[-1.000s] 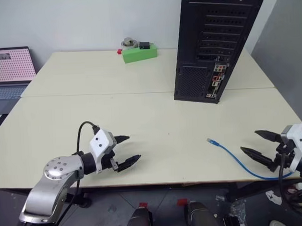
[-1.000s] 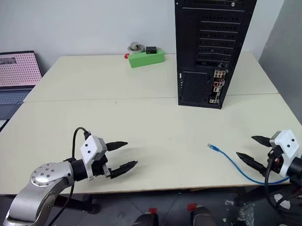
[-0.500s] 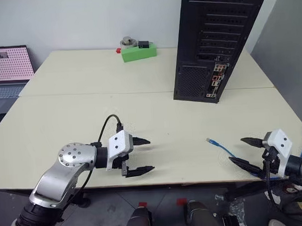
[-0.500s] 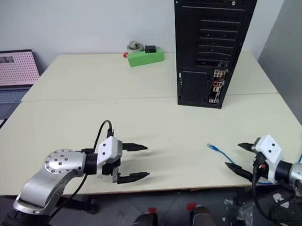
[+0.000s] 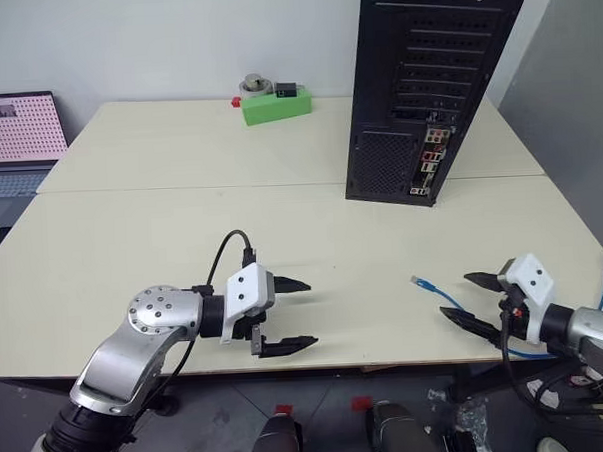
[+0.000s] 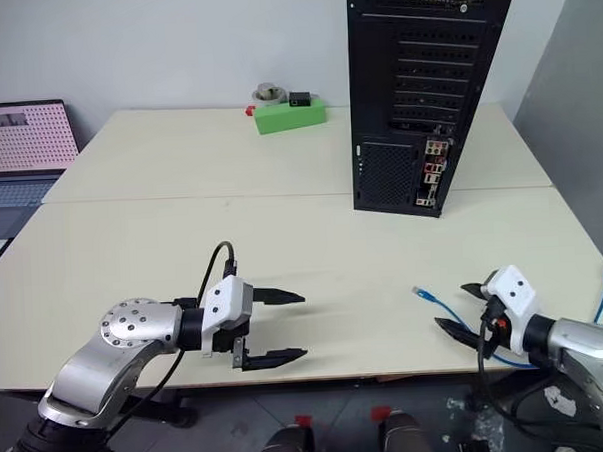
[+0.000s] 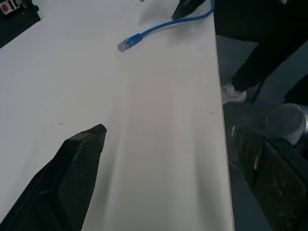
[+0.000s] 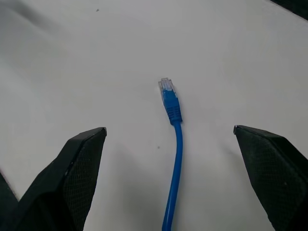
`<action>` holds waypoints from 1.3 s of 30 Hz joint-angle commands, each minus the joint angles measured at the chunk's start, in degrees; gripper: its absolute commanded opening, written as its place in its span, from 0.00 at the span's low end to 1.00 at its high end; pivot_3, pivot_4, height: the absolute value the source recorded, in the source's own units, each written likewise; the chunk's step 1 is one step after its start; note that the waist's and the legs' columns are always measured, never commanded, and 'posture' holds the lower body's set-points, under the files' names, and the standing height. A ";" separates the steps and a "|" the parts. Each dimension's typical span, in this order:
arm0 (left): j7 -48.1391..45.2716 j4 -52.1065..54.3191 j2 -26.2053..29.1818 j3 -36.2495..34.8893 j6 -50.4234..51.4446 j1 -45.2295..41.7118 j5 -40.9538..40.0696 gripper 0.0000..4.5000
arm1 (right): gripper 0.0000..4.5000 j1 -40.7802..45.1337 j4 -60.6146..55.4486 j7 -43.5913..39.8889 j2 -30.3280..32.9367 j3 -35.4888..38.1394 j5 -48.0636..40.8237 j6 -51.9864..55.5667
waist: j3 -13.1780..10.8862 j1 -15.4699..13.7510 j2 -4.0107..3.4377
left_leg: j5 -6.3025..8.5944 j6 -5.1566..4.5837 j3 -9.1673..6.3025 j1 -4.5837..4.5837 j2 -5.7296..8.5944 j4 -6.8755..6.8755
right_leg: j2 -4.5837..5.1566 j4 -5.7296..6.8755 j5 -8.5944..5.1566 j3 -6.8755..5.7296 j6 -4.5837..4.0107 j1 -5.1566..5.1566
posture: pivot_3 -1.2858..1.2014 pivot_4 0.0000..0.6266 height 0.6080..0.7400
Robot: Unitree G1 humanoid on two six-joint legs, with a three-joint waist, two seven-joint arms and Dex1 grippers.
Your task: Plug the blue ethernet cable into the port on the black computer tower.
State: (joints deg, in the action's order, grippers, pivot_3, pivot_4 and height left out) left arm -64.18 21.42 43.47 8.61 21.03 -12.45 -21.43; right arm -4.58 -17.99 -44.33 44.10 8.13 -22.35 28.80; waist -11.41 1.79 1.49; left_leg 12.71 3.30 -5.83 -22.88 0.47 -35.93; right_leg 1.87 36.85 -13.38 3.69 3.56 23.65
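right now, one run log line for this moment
stage: reaching for cable | right hand: open, plug end of blue ethernet cable between its fingers, not gripped | left hand: open, empty | black computer tower: port unplugged

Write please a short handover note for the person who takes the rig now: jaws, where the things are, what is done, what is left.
Left gripper: jaws open, empty, above the table near its front edge.
Right gripper: jaws open, empty, lined up on the cable end; in the right wrist view the plug lies between the fingers, not gripped.
Blue ethernet cable: plug end flat on the table at front right, the rest curving along the front edge and back up at the right side.
Black computer tower: upright at the back right, rear face toward the robot, connector cluster low on it.
Done: nothing plugged.
Left: grasp the plug, carry it to the port, insert.
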 commanded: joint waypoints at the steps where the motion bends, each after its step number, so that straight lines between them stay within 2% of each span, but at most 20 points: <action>1: -1.31 -0.17 -0.28 -0.02 -1.17 -2.21 -0.57 1.00 | 1.00 2.08 4.67 -0.16 -0.19 -2.48 3.45 -2.31 | 0.00 -0.01 -0.01 | 0.00 0.00 0.00 0.00 0.00 -0.01 | -0.01 0.01 0.00 0.00 0.00 0.00 | 0.52 0.24 1.00; 4: -1.95 -1.55 -0.63 0.55 -1.73 -3.68 -0.08 1.00 | 0.88 2.90 6.87 -0.73 0.04 -3.40 4.50 -2.80 | 0.00 0.00 0.00 | 0.00 0.00 0.02 0.00 -0.03 0.02 | -0.06 0.01 0.00 0.01 0.00 0.01 | 0.52 0.24 1.00; 7: -3.07 -3.19 -1.53 1.48 -2.62 -5.63 0.35 1.00 | 0.70 3.22 7.12 -1.33 0.38 -3.89 5.21 -3.30 | 0.00 0.01 0.00 | 0.00 0.00 0.00 0.04 -0.05 -0.02 | -0.11 0.04 0.01 0.02 0.00 -0.06 | 0.52 0.24 1.00; 10: -4.18 -4.17 -1.73 2.42 -3.31 -6.56 0.71 1.00 | 0.59 3.22 7.03 -1.40 0.28 -4.03 5.56 -3.60 | 0.01 0.01 0.00 | 0.00 0.00 -0.01 0.09 -0.07 -0.05 | -0.16 0.05 0.01 0.04 0.00 -0.11 | 0.52 0.24 1.00; 11: -4.51 -4.79 -1.81 2.86 -3.85 -6.92 1.23 1.00 | 0.50 3.29 7.07 -1.42 0.33 -4.29 5.99 -4.00 | 0.01 0.01 0.00 | 0.00 0.00 -0.01 0.09 -0.07 -0.06 | -0.16 0.05 0.01 0.05 0.00 -0.12 | 0.52 0.24 1.00; 17: -4.93 -9.22 -3.73 5.63 -5.52 -9.99 4.23 1.00 | 0.18 4.36 6.97 -1.81 0.12 -5.54 7.16 -4.87 | 0.02 0.00 0.02 | 0.00 0.00 -0.02 0.13 -0.07 -0.09 | -0.19 0.06 0.01 0.06 0.00 -0.17 | 0.52 0.24 1.00; 18: -4.61 -10.28 -4.29 5.93 -6.11 -10.57 4.91 1.00 | 0.15 4.74 6.57 -1.97 0.09 -5.74 7.01 -4.69 | 0.02 0.01 0.02 | 0.00 0.00 -0.02 0.13 -0.07 -0.10 | -0.19 0.06 0.01 0.07 0.01 -0.17 | 0.52 0.24 1.00; 19: -3.93 -11.45 -5.09 6.23 -6.60 -11.31 5.82 1.00 | 0.05 5.22 5.60 -2.13 -0.13 -5.72 6.21 -3.94 | 0.02 0.02 0.02 | 0.00 0.00 -0.02 0.13 -0.07 -0.11 | -0.19 0.07 0.01 0.08 0.01 -0.18 | 0.52 0.24 1.00; 20: -3.46 -12.38 -5.76 6.52 -6.74 -11.98 6.47 1.00 | 0.02 5.63 4.59 -2.32 -0.26 -5.73 5.53 -3.39 | 0.02 0.04 0.02 | 0.00 0.00 -0.01 0.15 -0.07 -0.12 | -0.19 0.07 0.01 0.08 0.01 -0.20 | 0.52 0.24 1.00; 25: -2.98 -16.41 -8.56 8.05 -8.21 -14.86 9.04 1.00 | 0.02 8.72 -1.09 -2.51 -0.61 -7.61 4.28 -1.20 | 0.02 0.10 0.01 | 0.00 0.00 -0.04 0.14 -0.08 -0.09 | -0.24 0.12 0.02 0.09 0.02 -0.15 | 0.52 0.24 1.00; 31: -2.32 -19.99 -12.05 10.11 -8.67 -18.20 11.34 1.00 | 0.02 13.38 -6.91 -3.24 -0.28 -13.21 5.78 1.08 | 0.02 0.02 0.02 | 0.00 0.00 -0.13 0.08 -0.09 -0.08 | -0.28 0.10 0.10 0.06 0.14 -0.14 | 0.52 0.24 1.00; 39: -2.29 -23.38 -15.09 10.98 -9.20 -20.70 13.01 1.00 | 0.02 18.36 -8.11 -3.76 -0.61 -19.09 8.41 1.67 | 0.02 0.07 0.01 | 0.00 0.00 -0.16 0.08 -0.08 -0.11 | -0.28 0.11 0.07 0.06 0.09 -0.14 | 0.52 0.24 1.00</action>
State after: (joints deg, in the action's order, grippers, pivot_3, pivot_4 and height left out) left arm -66.59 -2.57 28.69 19.86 12.94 -32.16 -8.55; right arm 12.53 -24.48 -47.57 43.63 -10.73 -14.56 30.66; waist -11.39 1.86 1.50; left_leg 12.71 3.30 -5.99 -22.80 0.39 -36.03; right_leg 1.58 36.96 -13.30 3.75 3.65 23.52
